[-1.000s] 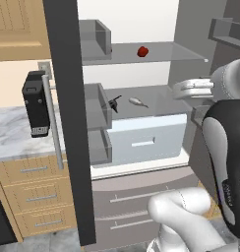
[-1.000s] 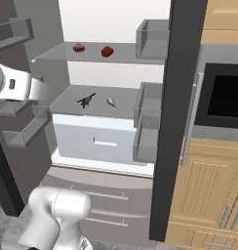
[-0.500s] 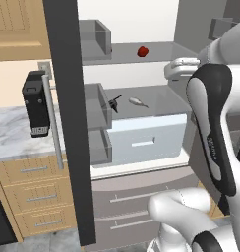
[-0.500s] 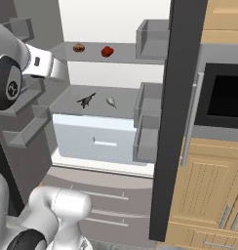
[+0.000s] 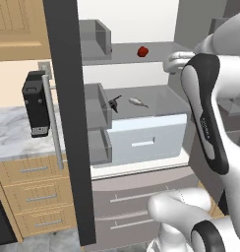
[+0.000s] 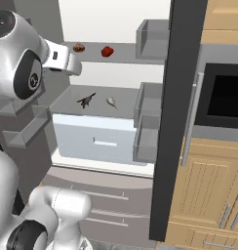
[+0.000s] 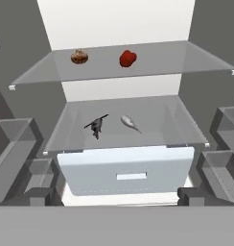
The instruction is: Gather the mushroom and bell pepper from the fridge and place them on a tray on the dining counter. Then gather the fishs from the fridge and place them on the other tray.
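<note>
**Fridge open, nothing gathered yet**

The tall grey stainless French-door fridge (image 6: 169, 122) stands with its doors swung wide, and all the food appears to sit inside it. On the upper glass shelf (image 7: 162, 60) lie the tiny brown lump of a mushroom (image 7: 79, 57) and, well apart to its right in the hand view, the small red roundish bell pepper (image 7: 128, 58). On the shelf below rest two slim fish: a dark grey one (image 7: 96, 125) and a paler silvery one (image 7: 130, 122) near it, both above the pale blue-white drawer (image 7: 126, 170).

The white arm is raised in front of the open compartment, and its hand looks straight in at the shelves from some way back. The two-finger gripper's jaws are spread as wide as they go and hold nothing; nothing lies between them.

Judged from this, no item has been moved: the mushroom, the pepper and both fish all wait to be carried. The first pick probably comes from the upper shelf, mushroom or pepper, followed by the trip to the trays, which lie outside these views.
</note>
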Available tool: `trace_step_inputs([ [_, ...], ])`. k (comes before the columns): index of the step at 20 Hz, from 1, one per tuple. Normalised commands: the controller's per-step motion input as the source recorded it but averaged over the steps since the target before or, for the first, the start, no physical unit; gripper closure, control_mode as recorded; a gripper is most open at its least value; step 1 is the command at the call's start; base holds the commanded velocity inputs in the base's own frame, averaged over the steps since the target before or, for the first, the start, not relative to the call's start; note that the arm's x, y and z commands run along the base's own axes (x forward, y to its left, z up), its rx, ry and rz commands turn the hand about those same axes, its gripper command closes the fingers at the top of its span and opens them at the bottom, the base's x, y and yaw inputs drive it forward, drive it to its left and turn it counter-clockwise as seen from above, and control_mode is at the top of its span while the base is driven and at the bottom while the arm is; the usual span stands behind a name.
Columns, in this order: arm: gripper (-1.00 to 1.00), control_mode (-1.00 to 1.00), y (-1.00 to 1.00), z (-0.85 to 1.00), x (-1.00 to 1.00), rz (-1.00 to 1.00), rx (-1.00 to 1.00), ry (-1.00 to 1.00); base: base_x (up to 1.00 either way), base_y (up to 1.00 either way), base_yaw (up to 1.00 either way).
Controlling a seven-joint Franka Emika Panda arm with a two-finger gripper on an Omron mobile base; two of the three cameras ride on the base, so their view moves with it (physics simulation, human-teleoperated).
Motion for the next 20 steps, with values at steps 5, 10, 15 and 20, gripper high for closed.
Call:
trace_step_inputs([
  [5, -1.0, -1.0, 0.0, -0.18, 0.02, 0.0, -0.02, -0.17, 0.0, 0.0, 0.0],
  [10, -1.0, -1.0, 0.0, -0.26, -0.04, 0.0, 0.0, -0.17, 0.0, 0.0, 0.0],
  [15, -1.0, -1.0, 0.0, -0.04, -0.03, 0.0, 0.0, -0.02, 0.0, 0.0, 0.0],
  [20, -1.0, -1.0, 0.0, 0.0, 0.0, 0.0, 0.0, 0.0, 0.0, 0.0, 0.0],
])
